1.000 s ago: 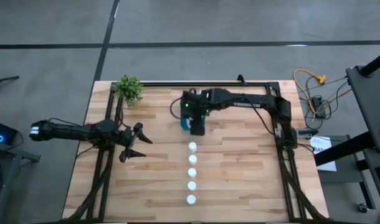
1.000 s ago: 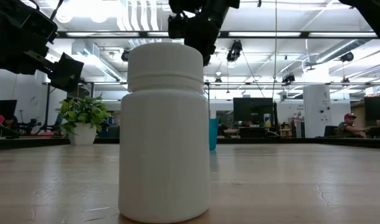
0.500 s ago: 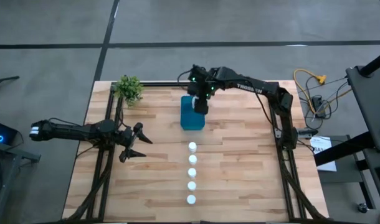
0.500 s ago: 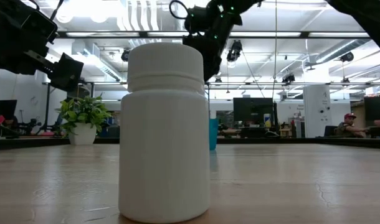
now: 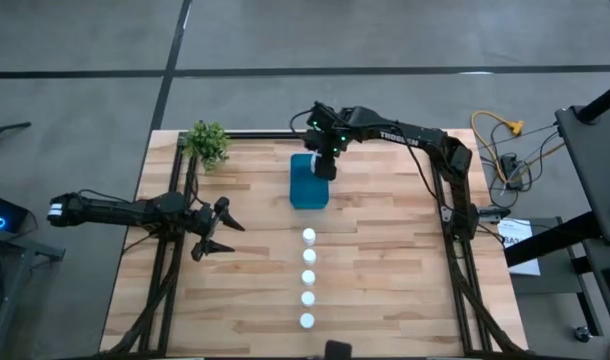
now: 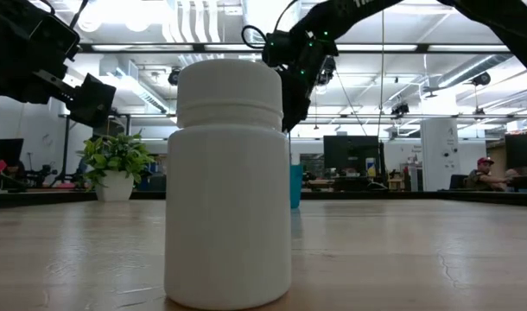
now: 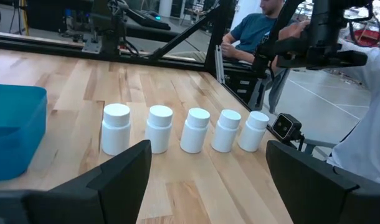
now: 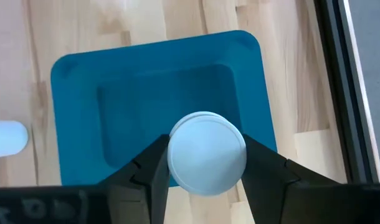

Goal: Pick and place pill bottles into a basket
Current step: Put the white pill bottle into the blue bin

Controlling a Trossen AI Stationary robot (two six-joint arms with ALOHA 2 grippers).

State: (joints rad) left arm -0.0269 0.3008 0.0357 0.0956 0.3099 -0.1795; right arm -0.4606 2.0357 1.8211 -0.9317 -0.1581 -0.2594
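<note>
The teal-blue basket (image 5: 307, 185) stands at the middle of the table's far half. My right gripper (image 5: 325, 167) hangs over the basket's far end, shut on a white pill bottle (image 8: 207, 154). Several more white pill bottles (image 5: 308, 278) stand upright on their bases in a line from the basket toward the near edge. They also show in the left wrist view (image 7: 194, 129). The nearest one (image 6: 229, 181) fills the low view. My left gripper (image 5: 211, 232) is open and empty over the table's left side, pointing toward the line of bottles. My right gripper pinches the bottle between its two fingers (image 8: 146, 175), which stand on opposite sides at the round cap (image 8: 177, 155). The fingers point down from above. The bottle hangs upright, cap up, lifted clear above the basket's inside (image 8: 159, 99).
A small green plant (image 5: 207, 143) stands at the far left corner. Dark frame rails (image 5: 170, 250) run along the table's left, right and far sides. Bare wood lies either side of the bottle line. People sit in the room beyond the table.
My right gripper has gone toward the table's far edge with the bottle, from over the basket's near part to over its far end. It has stayed shut on the bottle, which stays upright.
</note>
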